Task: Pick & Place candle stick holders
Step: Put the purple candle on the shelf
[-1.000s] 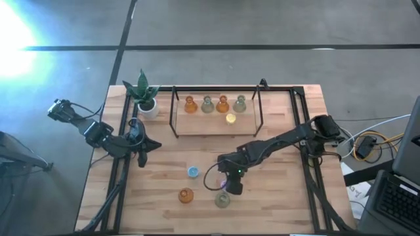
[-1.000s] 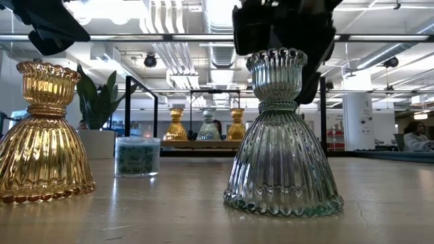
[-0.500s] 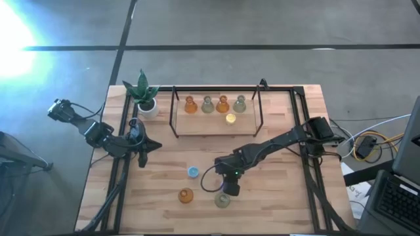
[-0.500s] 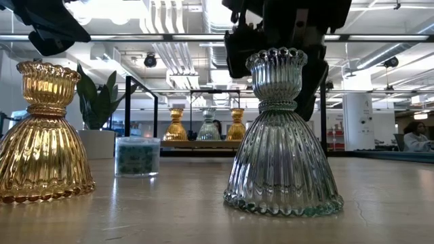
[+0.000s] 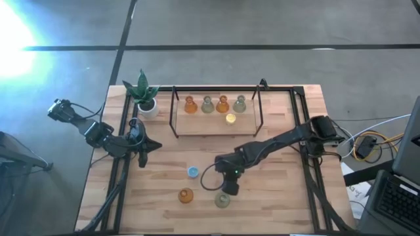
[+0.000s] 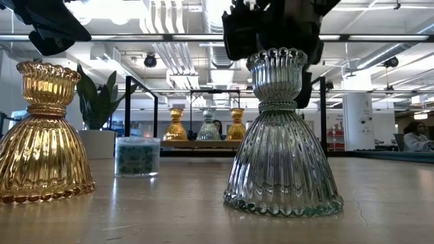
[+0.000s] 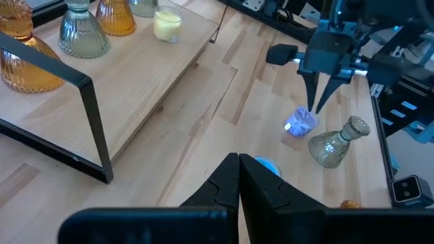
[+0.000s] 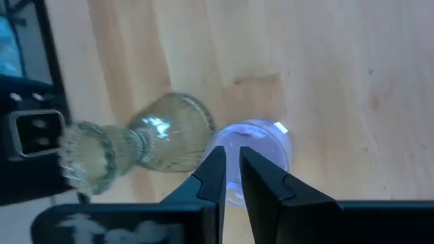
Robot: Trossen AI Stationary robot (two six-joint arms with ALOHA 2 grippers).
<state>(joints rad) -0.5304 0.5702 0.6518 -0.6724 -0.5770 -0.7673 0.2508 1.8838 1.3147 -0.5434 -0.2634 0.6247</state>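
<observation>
A small round purple candle stick holder (image 8: pixel 261 146) stands on the table next to an olive-green bulbous holder (image 5: pixel 223 200), which stands upright on its base (image 6: pixel 281 196). My right gripper (image 5: pixel 226 188) points down on the purple one, its fingers almost together. An amber holder (image 5: pixel 186 195) and a small blue holder (image 5: pixel 193 172) stand to the left. My left gripper (image 5: pixel 141 156) is shut and empty near the table's left side. Two amber and two green holders and a yellow one (image 5: pixel 230 118) stand on a board (image 5: pixel 197 126). My right gripper comes from above, pointing down, onto the purple holder's rim (image 8: pixel 227 146) on the side toward the green holder. The fingertips (image 7: pixel 316 107) appear to pinch the rim wall, one inside and one outside. The holder stands upright on the table.
A black-framed wooden board holds the placed holders at the far centre. A white potted plant (image 5: pixel 143 95) stands at the far left. Black rails (image 5: pixel 308 164) run along both table sides. Bare wood lies between the board and the loose holders.
My right gripper has shifted a little toward the table's left edge and stayed at the purple holder beside the green one. The holders have stayed where they were.
</observation>
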